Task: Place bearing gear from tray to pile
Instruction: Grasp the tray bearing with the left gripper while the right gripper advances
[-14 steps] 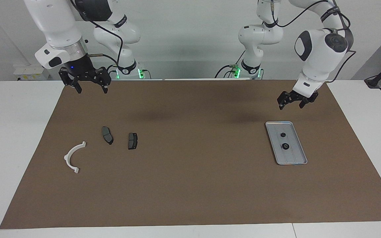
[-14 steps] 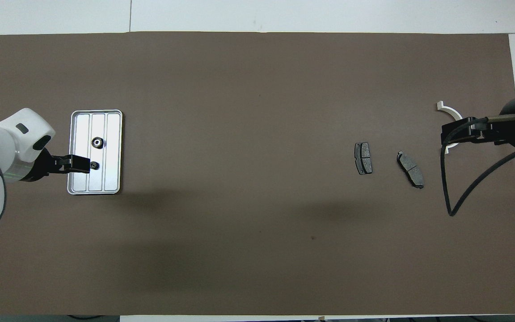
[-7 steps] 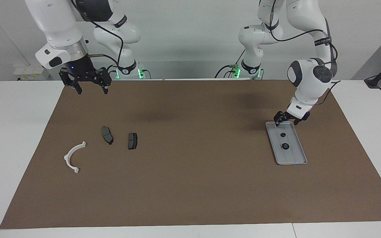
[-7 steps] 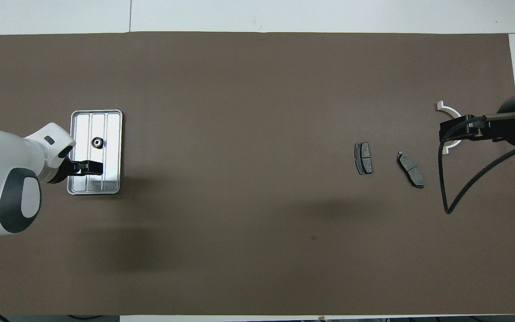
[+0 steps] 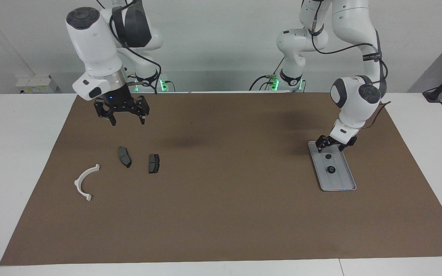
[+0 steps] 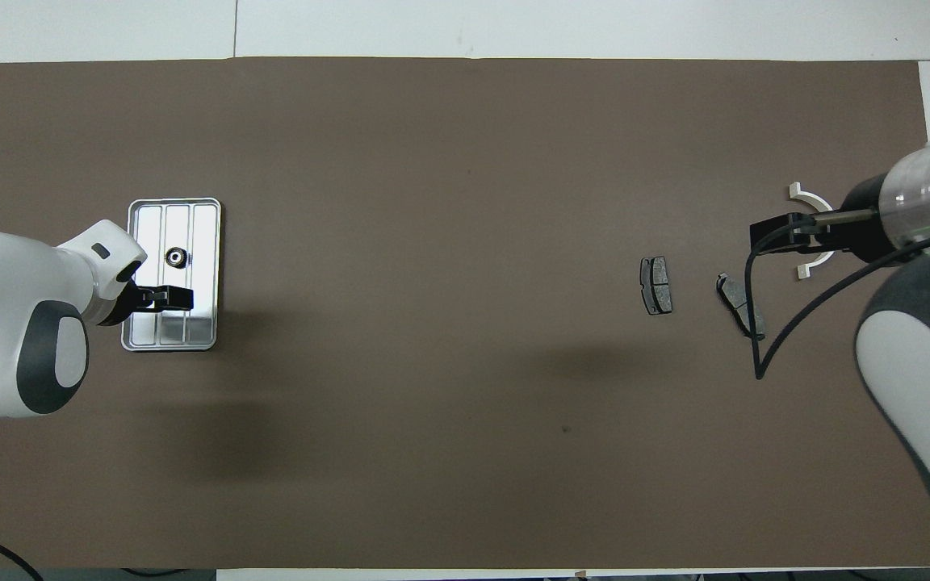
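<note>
I see the white counter (image 5: 21,161) with a big brown mat (image 5: 221,214) spread over most of it. My left arm (image 5: 355,99) reaches down at the left arm's end of the counter, and my right arm (image 5: 98,50) hangs up in the air at the right arm's end. The silver tray (image 5: 344,184) lies flat on the mat, near the mat's edge at the left arm's end. The white half-ring bracket (image 5: 84,181) lies on the mat near the mat's edge at the right arm's end. Two dark brake pads (image 5: 124,156) lie just beside it, a bit more toward the middle of the mat, and these three parts make the pile. The left gripper (image 5: 334,147) is low over the end of the tray that is nearer to the robots, and its fingers are spread apart and hold nothing. The right gripper (image 5: 127,120) is up over the brake pads, and its fingers are spread apart and hold nothing too. Two small black bearing gears lie in the tray. One bearing gear (image 5: 327,156) sits right by the left gripper's fingers. The other bearing gear (image 5: 331,170) sits in the middle of the tray.
</note>
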`<state>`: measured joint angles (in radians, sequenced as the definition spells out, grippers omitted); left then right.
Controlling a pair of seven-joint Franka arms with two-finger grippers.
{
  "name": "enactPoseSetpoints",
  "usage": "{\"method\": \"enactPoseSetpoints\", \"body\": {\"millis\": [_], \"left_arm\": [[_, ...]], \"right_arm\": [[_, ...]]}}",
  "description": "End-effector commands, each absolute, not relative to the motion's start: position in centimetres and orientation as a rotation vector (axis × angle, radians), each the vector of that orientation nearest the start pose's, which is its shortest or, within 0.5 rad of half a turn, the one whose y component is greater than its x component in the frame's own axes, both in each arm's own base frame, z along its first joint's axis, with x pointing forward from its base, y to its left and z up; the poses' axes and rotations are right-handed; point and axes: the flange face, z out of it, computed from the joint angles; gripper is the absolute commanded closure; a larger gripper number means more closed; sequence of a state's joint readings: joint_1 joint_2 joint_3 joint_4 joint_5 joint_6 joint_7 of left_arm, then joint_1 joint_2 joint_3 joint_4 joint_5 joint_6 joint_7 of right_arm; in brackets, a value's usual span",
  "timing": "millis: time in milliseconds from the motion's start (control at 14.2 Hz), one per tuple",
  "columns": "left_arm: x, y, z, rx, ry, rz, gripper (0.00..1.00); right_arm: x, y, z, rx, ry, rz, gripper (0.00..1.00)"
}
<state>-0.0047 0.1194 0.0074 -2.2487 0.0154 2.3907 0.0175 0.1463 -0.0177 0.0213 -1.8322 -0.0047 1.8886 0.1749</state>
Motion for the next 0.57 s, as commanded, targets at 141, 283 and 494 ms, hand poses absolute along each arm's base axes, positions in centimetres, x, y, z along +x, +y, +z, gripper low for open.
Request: {"method": "enactPoseSetpoints", "body": {"millis": [141, 283, 494], "left_arm": [[54.3, 0.3, 29.7, -3.125, 0.065, -0.086, 0.03], [54.3, 0.3, 29.6, -3.125, 0.065, -0.081, 0.05], [54.2, 0.3, 29.6, -3.130, 0.043, -0.067, 0.27]], "right_arm": [[57.8, 13.3, 47.5, -3.093, 0.172, -0.115, 0.00], [58.6, 14.4, 45.5, -3.085, 0.213, -0.126, 0.00], [59.3, 15.2, 43.5, -3.079, 0.236, -0.134, 0.00]]}}
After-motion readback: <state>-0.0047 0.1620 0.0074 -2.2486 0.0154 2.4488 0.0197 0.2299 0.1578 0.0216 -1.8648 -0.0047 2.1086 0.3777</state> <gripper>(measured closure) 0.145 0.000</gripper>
